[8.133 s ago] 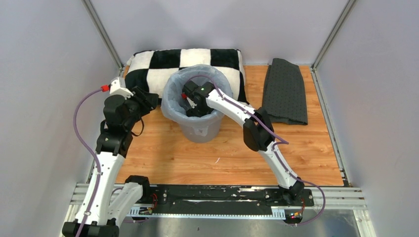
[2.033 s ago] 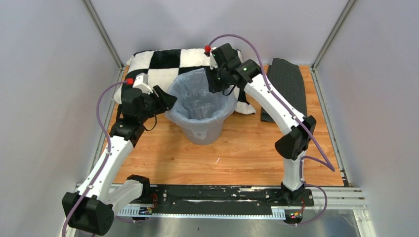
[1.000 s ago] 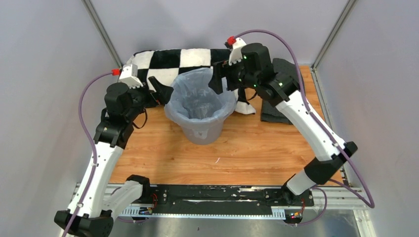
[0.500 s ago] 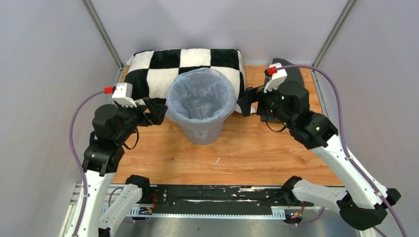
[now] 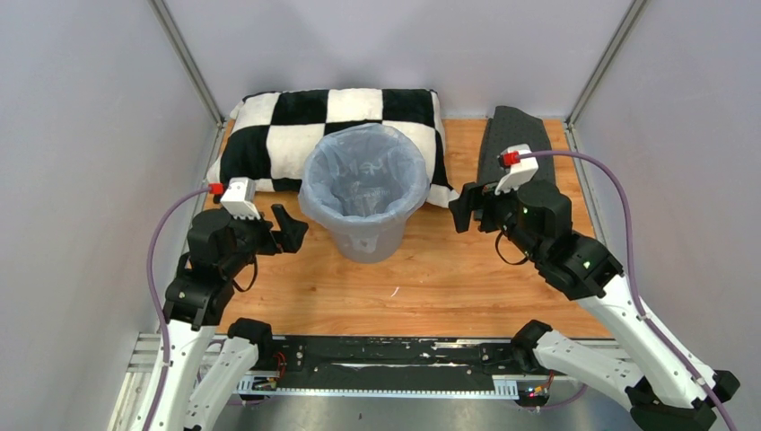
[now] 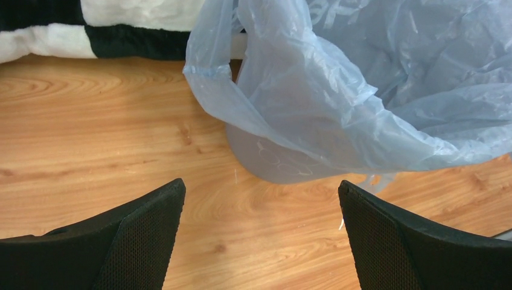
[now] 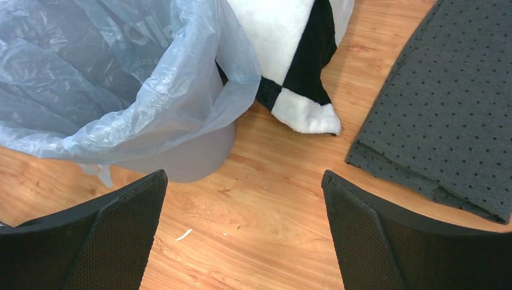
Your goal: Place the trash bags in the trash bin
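Note:
The grey trash bin point(image 5: 363, 235) stands mid-table, lined by the pale blue trash bag point(image 5: 363, 172), whose edge is folded out over the rim all round. In the left wrist view the trash bag point(image 6: 338, 103) drapes over the bin wall point(image 6: 272, 163). The right wrist view shows the trash bag point(image 7: 121, 84) and the bin point(image 7: 187, 157) below it. My left gripper point(image 5: 289, 232) hovers open to the left of the bin, apart from it; its fingers point(image 6: 121, 241) are empty. My right gripper point(image 5: 459, 208) is open to the bin's right, holding nothing.
A black-and-white checkered pillow point(image 5: 278, 126) lies behind the bin, touching it. A folded dark grey dotted mat point(image 5: 529, 144) lies at the back right, just behind my right wrist. Bare wood floor point(image 5: 431, 278) spreads in front of the bin. Grey walls enclose three sides.
The left arm has moved toward the near side and the right arm out to the right; the left has lowered slightly and the right has risen. The right gripper opened a little wider; the bag now sits settled over the rim.

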Motion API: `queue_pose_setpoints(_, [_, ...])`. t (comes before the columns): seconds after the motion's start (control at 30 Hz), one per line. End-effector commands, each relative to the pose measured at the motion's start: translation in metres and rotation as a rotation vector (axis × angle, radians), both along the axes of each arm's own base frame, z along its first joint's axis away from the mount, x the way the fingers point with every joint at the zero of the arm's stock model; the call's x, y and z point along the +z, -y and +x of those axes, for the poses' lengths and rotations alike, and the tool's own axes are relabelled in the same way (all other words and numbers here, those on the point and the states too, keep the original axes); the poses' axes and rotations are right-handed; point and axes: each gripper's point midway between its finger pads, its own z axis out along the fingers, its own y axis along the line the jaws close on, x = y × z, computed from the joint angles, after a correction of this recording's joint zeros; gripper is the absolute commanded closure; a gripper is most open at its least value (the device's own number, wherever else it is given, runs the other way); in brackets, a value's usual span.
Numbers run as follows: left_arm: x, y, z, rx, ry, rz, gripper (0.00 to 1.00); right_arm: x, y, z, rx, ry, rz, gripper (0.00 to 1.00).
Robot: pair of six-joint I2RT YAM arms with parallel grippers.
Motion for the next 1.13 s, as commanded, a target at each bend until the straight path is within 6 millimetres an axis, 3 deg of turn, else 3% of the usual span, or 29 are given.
queue_pose_setpoints(0.0, [-0.011, -0.001, -0.002, -0.016, -0.030, 0.031, 0.00, -0.004, 0.003, 0.003, -0.030, 0.003, -0.001, 0.00])
queue_pose_setpoints(1.1, [-0.005, -0.010, 0.007, 0.009, -0.008, 0.098, 0.00, 0.003, -0.003, 0.013, -0.027, 0.015, -0.021, 0.00])
